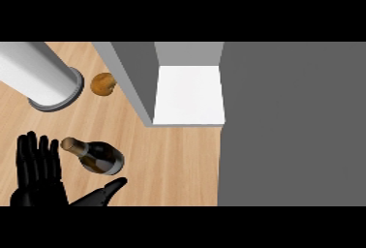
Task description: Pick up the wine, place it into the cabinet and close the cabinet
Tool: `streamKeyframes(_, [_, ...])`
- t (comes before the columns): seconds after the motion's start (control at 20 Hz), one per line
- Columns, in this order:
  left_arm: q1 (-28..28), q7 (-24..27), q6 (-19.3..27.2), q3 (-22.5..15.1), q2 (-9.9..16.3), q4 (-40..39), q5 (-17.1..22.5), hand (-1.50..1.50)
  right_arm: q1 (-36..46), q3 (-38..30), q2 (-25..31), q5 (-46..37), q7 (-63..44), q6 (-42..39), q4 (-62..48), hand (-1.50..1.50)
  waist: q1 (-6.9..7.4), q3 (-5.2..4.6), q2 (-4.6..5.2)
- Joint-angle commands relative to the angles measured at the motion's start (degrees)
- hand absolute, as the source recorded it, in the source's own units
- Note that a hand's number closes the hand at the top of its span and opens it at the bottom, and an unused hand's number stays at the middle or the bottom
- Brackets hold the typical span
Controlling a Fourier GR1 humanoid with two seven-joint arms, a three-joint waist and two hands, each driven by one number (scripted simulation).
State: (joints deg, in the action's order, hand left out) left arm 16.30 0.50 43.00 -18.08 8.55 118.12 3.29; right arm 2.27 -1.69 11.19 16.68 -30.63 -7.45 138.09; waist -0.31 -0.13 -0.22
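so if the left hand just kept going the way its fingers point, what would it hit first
Probably the tall white cylinder: the left hand points up the picture, straight fingers towards its base. The wine bottle sits just right of that line. Height is unclear from above.

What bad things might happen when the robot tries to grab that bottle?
The wine bottle stands upright between the open hand's fingers and thumb; a sideways bump could tip it over. If knocked away, it might roll toward the round brown object or the white cylinder. Lifting it, the bottle could clip the grey cabinet's open door.
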Motion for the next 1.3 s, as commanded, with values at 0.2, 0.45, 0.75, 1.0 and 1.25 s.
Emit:
streamKeyframes(0.2, [3.7, 14.3, -10.8, 7.6, -1.8, -10.2, 11.2, -1.5, -1.2, 1.3, -0.7, 2.8, -5.4, 2.2, 9.7, -1.5, 0.22, 0.04, 0.03])
streamKeyframes(0.45, [3.1, 19.7, -13.7, 8.6, -4.0, -17.1, 11.6, -1.5, -3.2, -1.0, -0.9, 4.8, -3.7, 1.3, 10.9, -1.5, -0.11, 0.08, 0.01])
streamKeyframes(0.75, [0.9, 23.5, -17.7, 10.0, -4.5, -23.6, 12.6, -1.5, -2.8, -2.7, -0.3, 6.3, -3.6, -0.3, 9.3, -1.5, -0.11, 0.11, 0.06])
streamKeyframes(1.0, [-3.0, 27.3, -19.3, 11.8, -7.3, -30.5, 13.7, -1.5, -1.7, -1.4, -0.6, 4.9, -5.0, 0.4, 9.4, -1.5, -0.11, 0.11, 0.1])
streamKeyframes(1.25, [-2.5, 30.5, -24.1, 15.0, -6.0, -34.8, 16.2, -1.5, -2.3, 3.0, -3.5, -0.9, -1.5, 0.8, 7.7, -1.5, 0.11, 0.1, 0.13])
